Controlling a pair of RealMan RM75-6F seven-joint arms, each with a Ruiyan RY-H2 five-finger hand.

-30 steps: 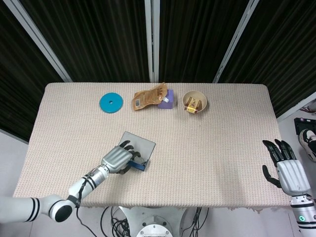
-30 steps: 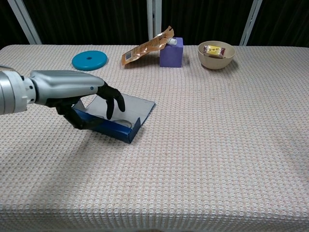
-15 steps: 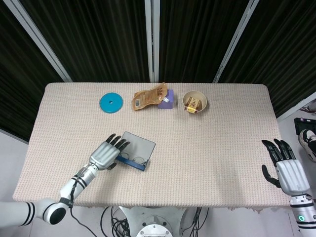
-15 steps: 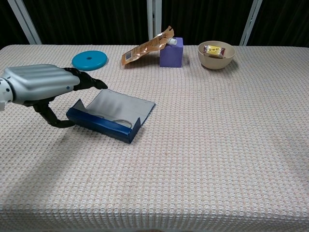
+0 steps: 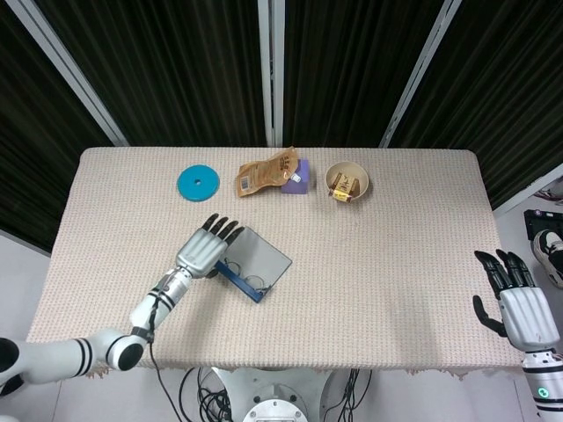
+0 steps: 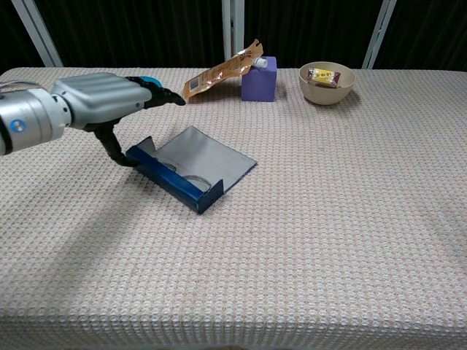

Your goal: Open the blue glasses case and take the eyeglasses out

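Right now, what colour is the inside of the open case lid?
Grey lid; the case walls are blue. Chest view shows it best.

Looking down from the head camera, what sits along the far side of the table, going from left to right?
Teal disc → brown snack pouch → purple block, which the pouch leans over → beige bowl holding small wrapped snacks.

Lab test bay — cloth-covered table (image 5: 405,229), black curtains (image 5: 185,61), floor cables (image 5: 207,387).
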